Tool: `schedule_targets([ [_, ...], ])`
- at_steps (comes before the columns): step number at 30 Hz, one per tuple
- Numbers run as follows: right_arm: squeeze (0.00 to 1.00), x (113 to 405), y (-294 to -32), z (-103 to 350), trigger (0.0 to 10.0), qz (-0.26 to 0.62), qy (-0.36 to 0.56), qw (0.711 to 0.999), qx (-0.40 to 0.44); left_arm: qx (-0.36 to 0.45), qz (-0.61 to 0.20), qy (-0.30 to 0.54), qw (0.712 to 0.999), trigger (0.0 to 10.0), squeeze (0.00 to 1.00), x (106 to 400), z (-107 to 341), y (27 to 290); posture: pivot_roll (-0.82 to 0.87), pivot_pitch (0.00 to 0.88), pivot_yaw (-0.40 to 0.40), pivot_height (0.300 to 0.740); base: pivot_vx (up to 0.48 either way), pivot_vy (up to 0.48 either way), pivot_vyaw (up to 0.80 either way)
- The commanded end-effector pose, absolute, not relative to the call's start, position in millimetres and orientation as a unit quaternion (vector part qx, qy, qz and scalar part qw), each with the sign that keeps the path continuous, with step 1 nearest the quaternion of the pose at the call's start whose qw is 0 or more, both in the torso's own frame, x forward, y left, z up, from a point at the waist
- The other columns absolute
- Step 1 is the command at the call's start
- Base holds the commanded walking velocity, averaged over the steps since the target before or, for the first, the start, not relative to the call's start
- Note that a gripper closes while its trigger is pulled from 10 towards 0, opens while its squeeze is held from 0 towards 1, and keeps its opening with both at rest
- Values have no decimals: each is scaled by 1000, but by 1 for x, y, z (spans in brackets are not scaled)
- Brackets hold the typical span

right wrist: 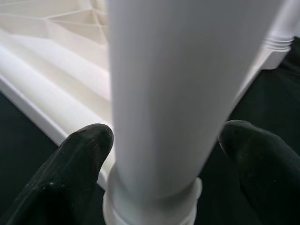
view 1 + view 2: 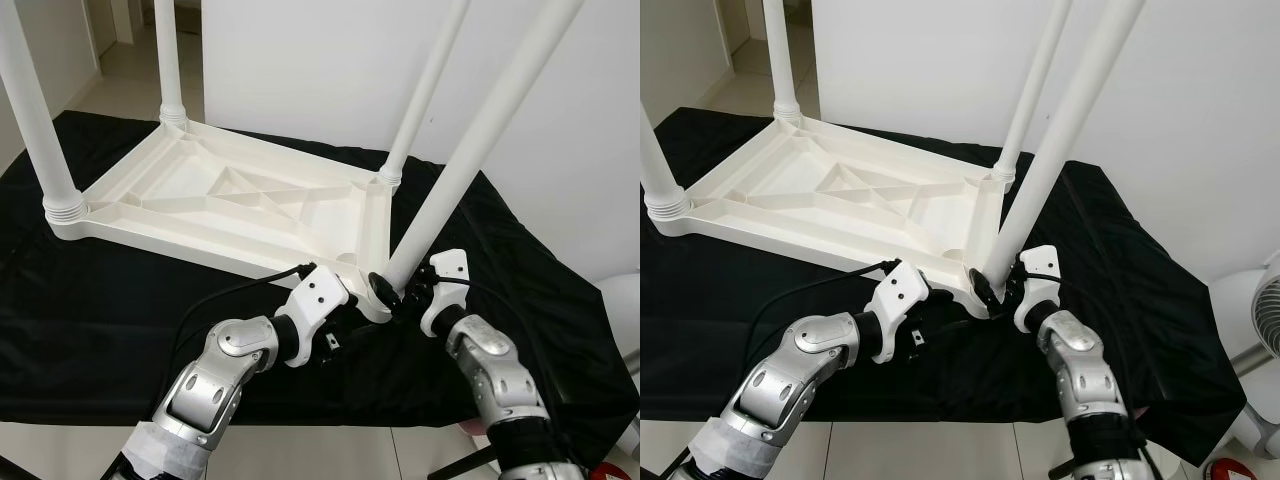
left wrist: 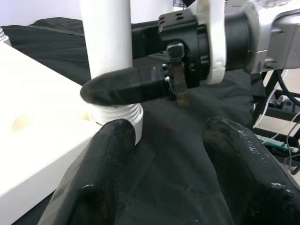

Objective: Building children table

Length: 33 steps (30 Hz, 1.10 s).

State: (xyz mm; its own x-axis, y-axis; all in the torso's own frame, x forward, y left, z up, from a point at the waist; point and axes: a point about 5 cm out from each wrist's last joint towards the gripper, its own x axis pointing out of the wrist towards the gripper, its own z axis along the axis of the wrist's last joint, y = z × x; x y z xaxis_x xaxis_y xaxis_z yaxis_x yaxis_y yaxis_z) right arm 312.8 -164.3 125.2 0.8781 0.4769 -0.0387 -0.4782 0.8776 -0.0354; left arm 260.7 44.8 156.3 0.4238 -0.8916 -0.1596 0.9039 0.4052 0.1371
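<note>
A white plastic children's table (image 2: pixel 230 195) lies upside down on a black cloth. Three legs stand in its corners. The fourth leg (image 2: pixel 470 150) leans to the right, with its threaded base (image 3: pixel 117 115) at the near right corner socket. My right gripper (image 2: pixel 402 296) is shut on this leg just above the base, one black finger on each side of it (image 1: pixel 84 154). My left gripper (image 2: pixel 345 325) rests low by the same corner. It is open, its fingers (image 3: pixel 108 154) spread over the cloth with nothing between them.
The black cloth (image 2: pixel 100 320) covers the whole work surface, which ends close to my arms. Upright legs rise at the left (image 2: pixel 35 120), back (image 2: pixel 168 60) and right back (image 2: pixel 425 90). A white wall stands behind, and a fan (image 2: pixel 1260 310) at the far right.
</note>
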Motion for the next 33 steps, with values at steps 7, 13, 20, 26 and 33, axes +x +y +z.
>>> schedule_targets([
  [7,0,323,-163,124,10000,350,25,935,-48,106,-512,27,852,10000,0,264,159,43,22,0,-161,740,0,0,0],
  [13,0,340,-156,120,7098,370,40,926,-60,109,-512,23,852,10000,0,266,162,42,32,0,-163,740,0,0,0],
  [20,0,346,-150,114,0,375,56,923,-60,110,-509,21,853,10000,0,266,163,42,44,0,-171,740,0,0,0],
  [26,0,345,-148,107,0,383,64,920,-55,109,-508,20,855,10000,0,266,163,42,44,0,-171,740,0,0,0],
  [33,0,342,-150,103,8902,378,61,923,-47,109,-508,20,854,10000,0,266,163,42,40,0,-170,740,0,0,0],
])
